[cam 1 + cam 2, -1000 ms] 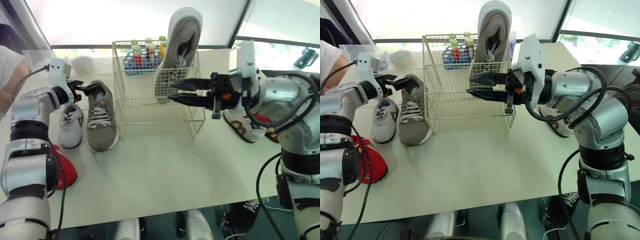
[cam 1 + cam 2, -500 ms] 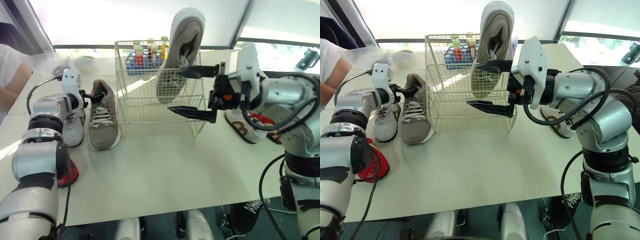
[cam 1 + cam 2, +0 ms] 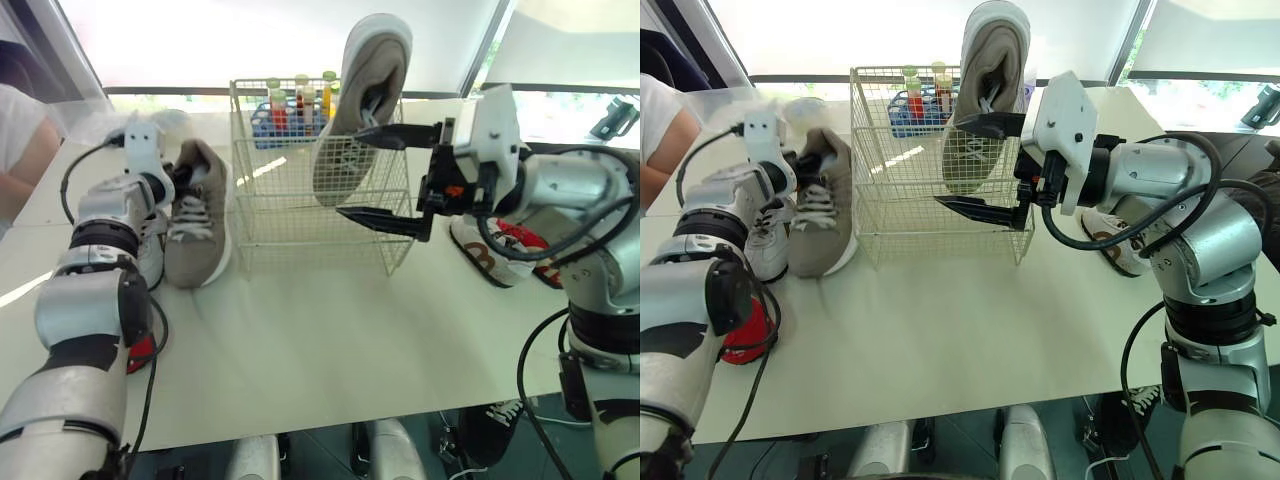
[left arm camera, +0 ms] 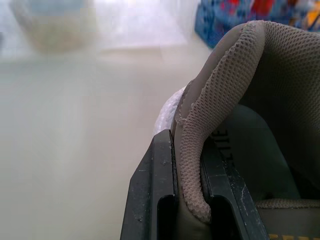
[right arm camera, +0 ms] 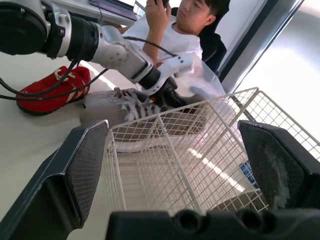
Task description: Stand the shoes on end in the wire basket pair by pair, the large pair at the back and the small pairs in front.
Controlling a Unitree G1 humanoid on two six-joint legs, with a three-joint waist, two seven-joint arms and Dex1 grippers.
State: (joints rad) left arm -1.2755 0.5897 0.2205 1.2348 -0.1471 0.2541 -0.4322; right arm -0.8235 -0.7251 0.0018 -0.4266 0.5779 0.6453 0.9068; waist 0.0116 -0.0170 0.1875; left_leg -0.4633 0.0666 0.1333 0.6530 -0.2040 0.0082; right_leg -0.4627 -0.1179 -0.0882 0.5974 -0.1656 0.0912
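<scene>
Here, the left claw (image 4: 190, 196) is clamped on the heel collar of a grey shoe (image 3: 195, 225) just left of the wire basket (image 3: 320, 240) — one white shoe (image 3: 765, 250) and one red shoe (image 3: 745, 335) lie toward the table's (image 3: 320, 350) left edge. The right claw (image 3: 355, 172) gapes wide at the basket's front right corner, near the one standing shoe (image 3: 370, 80) inside — open table lies in front.

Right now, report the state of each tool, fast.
Left tool: shut on the heel rim of the grey shoe.
Right tool: open, holding nothing.
</scene>
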